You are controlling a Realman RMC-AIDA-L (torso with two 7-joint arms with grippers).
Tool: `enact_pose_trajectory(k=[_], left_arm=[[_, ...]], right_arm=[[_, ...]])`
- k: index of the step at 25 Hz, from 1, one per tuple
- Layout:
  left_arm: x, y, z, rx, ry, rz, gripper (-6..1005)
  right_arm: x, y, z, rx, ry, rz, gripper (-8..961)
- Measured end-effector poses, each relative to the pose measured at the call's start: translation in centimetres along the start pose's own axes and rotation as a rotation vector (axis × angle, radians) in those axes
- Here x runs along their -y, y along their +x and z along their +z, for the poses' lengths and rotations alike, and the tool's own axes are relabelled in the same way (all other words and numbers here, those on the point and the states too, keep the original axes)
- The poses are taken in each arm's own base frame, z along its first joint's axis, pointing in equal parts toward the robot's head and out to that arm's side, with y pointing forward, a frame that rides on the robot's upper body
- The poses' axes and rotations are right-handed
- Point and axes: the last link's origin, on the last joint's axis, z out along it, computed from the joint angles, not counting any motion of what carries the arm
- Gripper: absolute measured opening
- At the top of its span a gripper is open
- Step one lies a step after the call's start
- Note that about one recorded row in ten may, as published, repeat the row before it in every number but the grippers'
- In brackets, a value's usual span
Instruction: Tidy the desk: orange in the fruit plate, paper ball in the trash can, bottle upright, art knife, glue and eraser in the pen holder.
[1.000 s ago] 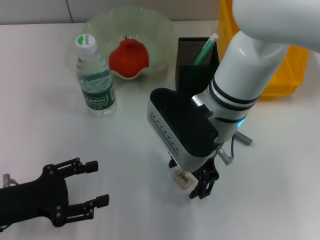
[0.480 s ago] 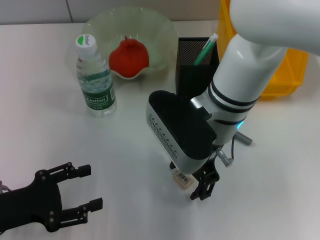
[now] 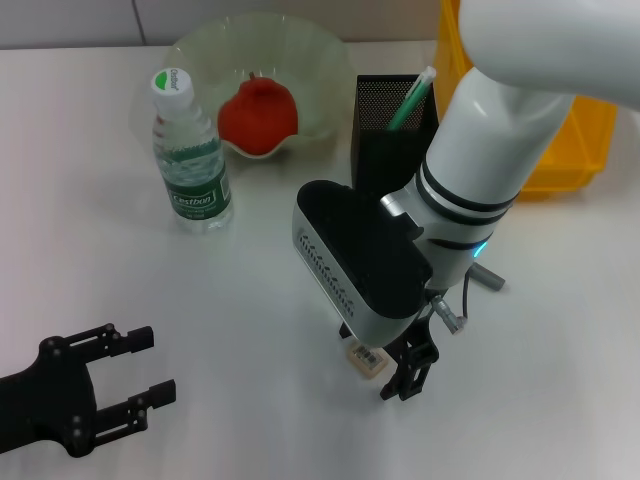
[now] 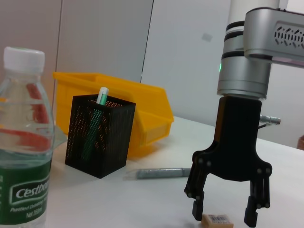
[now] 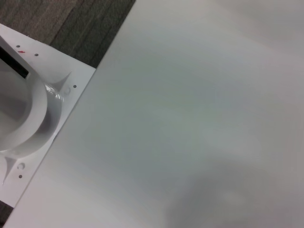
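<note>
My right gripper (image 3: 380,362) hangs low over the table, open, its fingers (image 4: 253,212) standing on either side of the small tan eraser (image 3: 364,358) (image 4: 217,220). The grey art knife (image 3: 487,278) (image 4: 159,174) lies on the table behind it. The black mesh pen holder (image 3: 385,135) (image 4: 99,135) holds a green-and-white stick (image 3: 412,97); I cannot tell if it is the glue. The bottle (image 3: 190,150) (image 4: 23,156) stands upright. The orange (image 3: 258,115) rests in the fruit plate (image 3: 320,60). My left gripper (image 3: 125,385) is open at the near left. The paper ball is out of view.
A yellow bin (image 3: 560,150) (image 4: 142,104) stands behind and to the right of the pen holder. The right wrist view shows only bare tabletop (image 5: 199,118), the robot's white base (image 5: 28,109) and carpet beyond the edge.
My left gripper has drawn back toward the near left corner, still open. The right arm and the eraser have hardly moved.
</note>
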Motion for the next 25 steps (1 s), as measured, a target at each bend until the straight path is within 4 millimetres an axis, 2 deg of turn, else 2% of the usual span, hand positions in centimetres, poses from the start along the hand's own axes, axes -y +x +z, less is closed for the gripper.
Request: enact_pose_trajectory(k=[2,5,16,22,25], left_arm=[[0.27,0.0,-1.14,-0.011,0.042,-0.006,690],[0.22,0.06,-1.03,-0.014,0.039,-0.003,649],[0.35,0.3,-0.75,-0.02,0.032,0.003,651],[0.52,0.63,-0.42,-0.028,0.021,0.011,654],[0.56,0.78,-0.35,-0.033,0.016,0.013,657]], right_arm=[[0.02,0.02,0.03,0.0,0.001,0.001,724],[0.05,0.04,0.09,-0.001,0.005,0.001,715],[0.26,0.14,0.47,-0.009,0.027,-0.004,680],[0.31,0.15,0.63,-0.014,0.033,-0.009,456],[0.36,0.03,0.5,-0.008,0.035,-0.009,446]])
